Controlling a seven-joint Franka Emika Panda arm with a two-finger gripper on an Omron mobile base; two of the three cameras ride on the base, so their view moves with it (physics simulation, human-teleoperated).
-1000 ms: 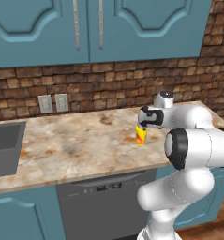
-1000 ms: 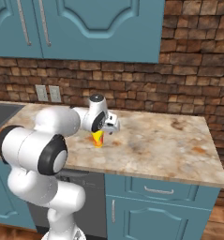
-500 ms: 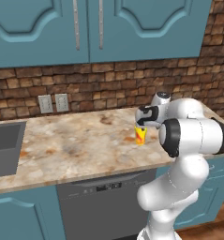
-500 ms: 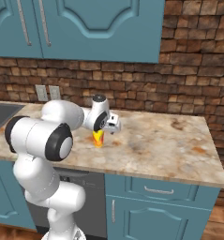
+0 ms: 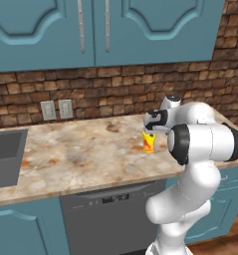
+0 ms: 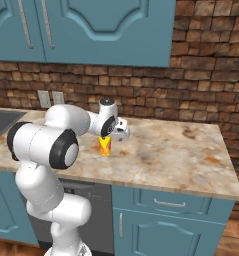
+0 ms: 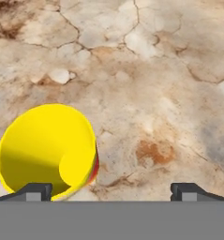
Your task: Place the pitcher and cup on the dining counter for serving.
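A: Hand view puts your pincer [image 7: 111, 190] wide apart, holding nothing, above the cup [image 7: 47, 150], which stands upright on the marbled tabletop [image 7: 155, 93].

B: Risk?

A: The cup sits off-centre, under one fingertip [image 7: 31, 191]. Descend like this and you may clip its rim and tip it over.

A rendered home kitchen is showing here. A marbled stone desk [image 5: 80, 154] is running along a red-brown brick backsplash [image 5: 115, 94], with teal wall cupboards [image 5: 105, 30] hanging above the desk. Below the desk, a dark dishwasher front [image 5: 108, 216] is sitting between teal base cabinets [image 6: 166, 220]. A dark sink [image 5: 3, 157] is lying at the desk's left end, and two wall sockets [image 5: 57, 109] are sitting just above the desk.
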